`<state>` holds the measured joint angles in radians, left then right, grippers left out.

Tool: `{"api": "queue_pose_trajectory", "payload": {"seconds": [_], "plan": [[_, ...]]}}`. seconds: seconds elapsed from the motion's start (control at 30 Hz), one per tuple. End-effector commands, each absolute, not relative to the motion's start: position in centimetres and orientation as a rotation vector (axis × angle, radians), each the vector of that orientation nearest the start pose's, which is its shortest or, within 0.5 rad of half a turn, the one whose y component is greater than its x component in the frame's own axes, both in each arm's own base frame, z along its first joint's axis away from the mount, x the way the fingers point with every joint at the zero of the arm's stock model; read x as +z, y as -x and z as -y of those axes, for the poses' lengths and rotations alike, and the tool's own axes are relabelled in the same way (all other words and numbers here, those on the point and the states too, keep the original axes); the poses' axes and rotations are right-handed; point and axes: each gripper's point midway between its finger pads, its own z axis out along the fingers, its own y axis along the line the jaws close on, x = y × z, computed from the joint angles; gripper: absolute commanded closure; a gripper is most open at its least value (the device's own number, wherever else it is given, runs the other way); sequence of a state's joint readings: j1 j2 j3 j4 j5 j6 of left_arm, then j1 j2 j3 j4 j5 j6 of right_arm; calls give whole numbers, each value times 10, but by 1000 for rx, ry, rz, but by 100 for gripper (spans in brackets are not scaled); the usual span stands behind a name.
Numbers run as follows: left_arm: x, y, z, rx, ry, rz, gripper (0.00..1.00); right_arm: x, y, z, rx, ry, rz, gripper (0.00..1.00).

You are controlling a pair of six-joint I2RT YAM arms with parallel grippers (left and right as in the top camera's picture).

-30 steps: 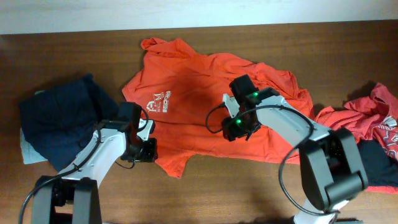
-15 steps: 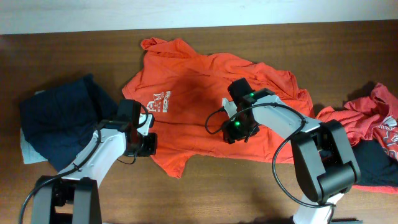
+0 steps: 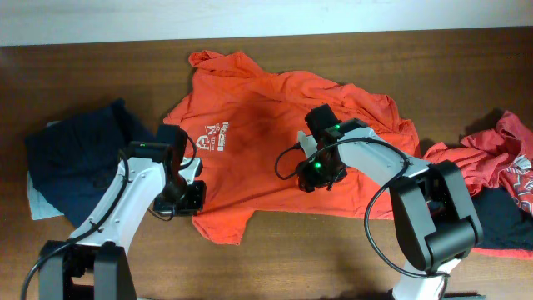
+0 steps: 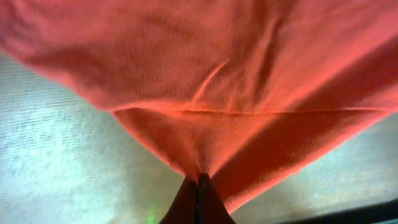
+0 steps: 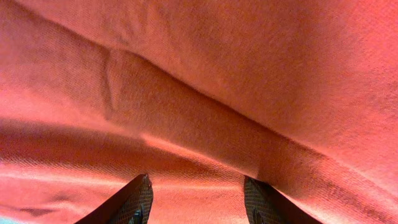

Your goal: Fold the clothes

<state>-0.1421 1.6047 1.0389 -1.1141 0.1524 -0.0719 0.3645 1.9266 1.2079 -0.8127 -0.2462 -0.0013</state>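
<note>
Overhead view of a brown table (image 3: 350, 50) with an orange-red shirt (image 3: 275, 117) spread across the middle, chest up, rumpled at its sleeves and lower hem. The left gripper (image 3: 185, 198) sits at the shirt's lower left edge. The left wrist view shows its fingers pressed together on a pinch of that edge, with the cloth fanning out from them in tight creases. The right gripper (image 3: 321, 173) is over the shirt's lower middle. The right wrist view shows its fingers spread apart above a soft ridge of fabric, gripping nothing. A navy pile (image 3: 79, 158) lies to the left of the shirt, with a pale piece (image 3: 35, 200) peeking out beneath it. A heap (image 3: 500, 154) of more orange-red and dark cloth lies to the right of the shirt. The shirt looks like light, limp knit that will sag, stretch and drag along the wood rather than hold a shape. Hems, side seams and sleeve edges seem the surest places to pinch, one corner for each gripper. A white print (image 3: 214, 136) sits on the shirt's chest, but its lettering is too small to read. No other label is legible.
</note>
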Motion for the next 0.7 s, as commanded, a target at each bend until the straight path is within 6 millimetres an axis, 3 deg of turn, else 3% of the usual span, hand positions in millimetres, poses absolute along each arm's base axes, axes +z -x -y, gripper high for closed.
{"api": "queue_pose_trajectory", "payload": {"seconds": [0.0,0.1,0.17,0.2,0.27,0.5,0.6,0.67], "plan": [[60,-227,46,-103,-94,-3295,100,-1,-306,-162,382,566,-3084,47],[61,-218,40,-52,-97,-3333,99,-2,-308,-156,321,526,-3094,47],[62,-213,35,-5,-95,-3352,94,-3,-308,-155,314,526,-3098,47],[62,-211,32,22,-81,-3359,80,-3,-307,-155,314,526,-3100,47],[62,-213,29,59,-51,-3353,3,-3,-307,-154,313,525,-3104,47],[59,-220,41,-52,-43,-3322,1,-3,-306,-154,313,526,-3105,47],[59,-218,48,-127,-48,-3331,56,-3,-306,-154,313,526,-3105,47],[58,-218,52,-165,-44,-3328,57,-3,-306,-154,313,526,-3105,47]]}}
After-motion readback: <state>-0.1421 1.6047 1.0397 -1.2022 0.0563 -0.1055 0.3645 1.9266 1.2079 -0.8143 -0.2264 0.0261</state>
